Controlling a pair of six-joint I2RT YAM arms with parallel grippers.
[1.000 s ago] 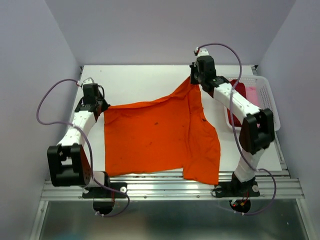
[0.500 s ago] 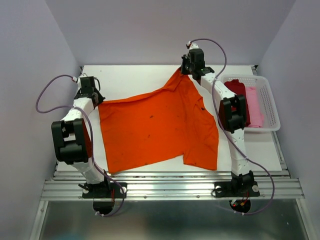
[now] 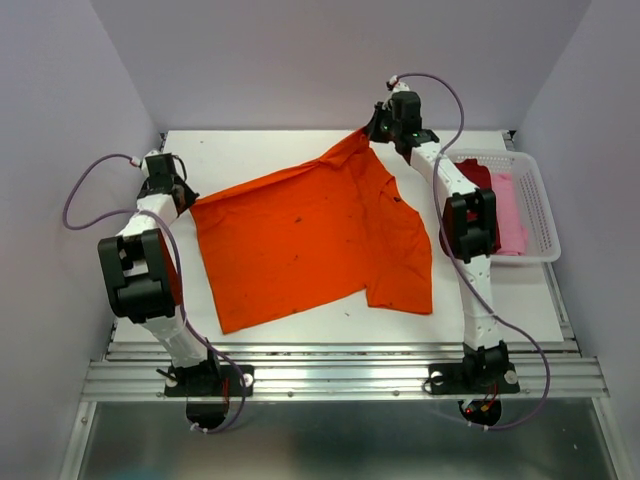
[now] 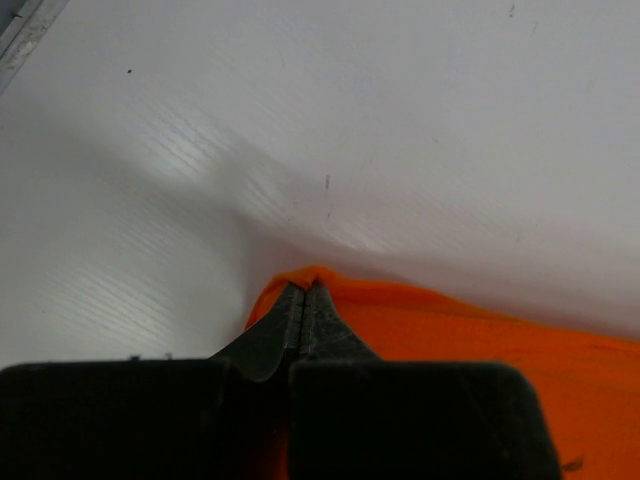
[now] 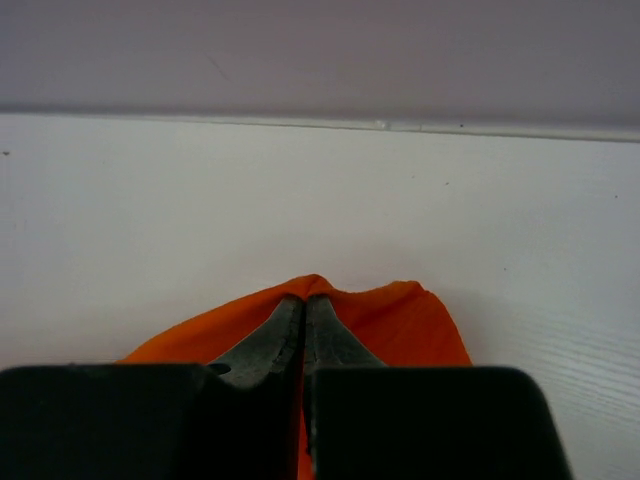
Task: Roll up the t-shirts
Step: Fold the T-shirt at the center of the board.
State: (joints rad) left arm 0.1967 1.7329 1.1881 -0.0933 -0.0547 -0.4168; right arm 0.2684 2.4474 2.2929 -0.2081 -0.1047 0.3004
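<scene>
A bright orange t-shirt lies spread across the white table, stretched between both arms. My left gripper is shut on its left corner near the table's left edge. Far back, my right gripper is shut on the opposite corner, close to the rear wall. The cloth between the two grips is pulled taut along its back edge. A dark red rolled t-shirt and a pale pink one lie in the basket at the right.
A white mesh basket stands at the table's right side, beside my right arm's forearm. Purple walls close in the back and both sides. A metal rail runs along the near edge by the arm bases.
Both arms have reached farther back and slightly left, dragging the orange t-shirt away from the near edge toward the rear. Its near hem has left the rail; both grips are unchanged.
</scene>
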